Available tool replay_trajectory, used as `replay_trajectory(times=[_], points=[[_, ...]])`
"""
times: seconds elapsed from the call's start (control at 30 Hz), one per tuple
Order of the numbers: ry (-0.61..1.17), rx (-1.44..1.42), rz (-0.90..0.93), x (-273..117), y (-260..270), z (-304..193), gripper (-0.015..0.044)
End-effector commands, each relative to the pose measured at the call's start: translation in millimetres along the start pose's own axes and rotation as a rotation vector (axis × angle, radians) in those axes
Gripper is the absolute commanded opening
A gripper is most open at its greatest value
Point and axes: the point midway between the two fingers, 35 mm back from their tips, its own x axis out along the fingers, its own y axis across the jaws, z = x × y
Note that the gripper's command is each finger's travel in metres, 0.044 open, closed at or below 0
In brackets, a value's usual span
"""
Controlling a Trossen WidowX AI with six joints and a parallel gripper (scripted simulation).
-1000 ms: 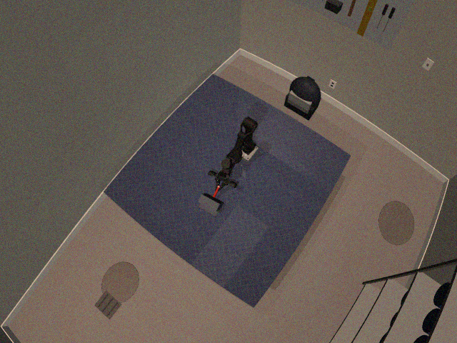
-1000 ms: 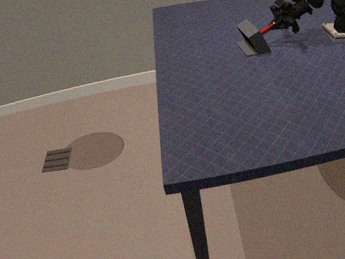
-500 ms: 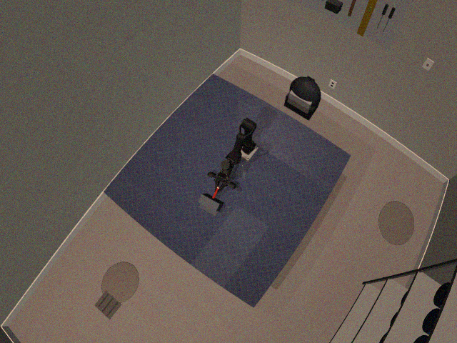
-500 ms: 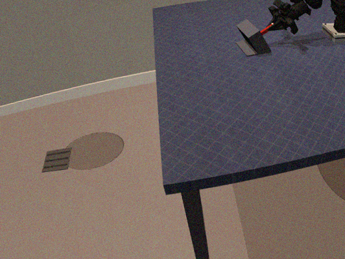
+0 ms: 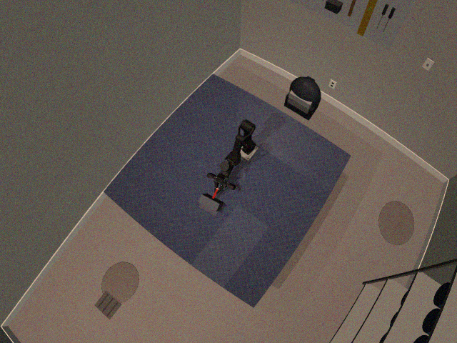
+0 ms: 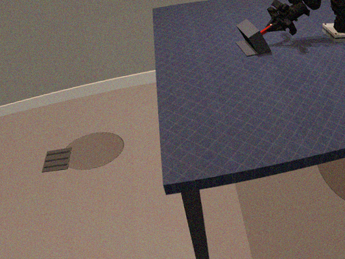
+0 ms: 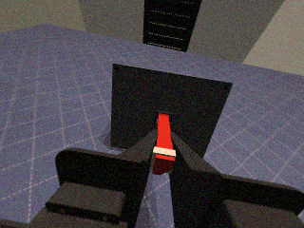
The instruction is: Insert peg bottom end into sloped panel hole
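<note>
A red flat-sided peg (image 5: 214,194) (image 6: 264,30) (image 7: 163,125) with a white band near its rear end slants down toward the dark sloped panel (image 5: 209,204) (image 6: 259,43) (image 7: 133,95). My gripper (image 5: 217,189) (image 6: 268,27) (image 7: 162,134) is shut on the peg, with its fingers on both sides of it. In the wrist view the peg's far end covers most of the hole near the middle of the panel's face; a thin dark edge of the hole shows just above it. How far the end is inside cannot be told. The fingertips are short of the face.
The panel stands on the blue table (image 5: 166,147) (image 6: 231,115). The white arm base (image 5: 248,152) (image 6: 337,34) is behind the gripper, on the side away from the panel. A black chair-like object (image 5: 304,96) stands beyond the table's edge.
</note>
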Motion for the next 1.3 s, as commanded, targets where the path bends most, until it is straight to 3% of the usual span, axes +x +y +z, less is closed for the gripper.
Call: replay_trajectory(times=[0.0, 1.27], points=[[-0.001, 0.002, -0.003, 3, -1, 0, 0.0000], [-0.003, 0.002, -0.003, 20, -1, 1, 0.0000]])
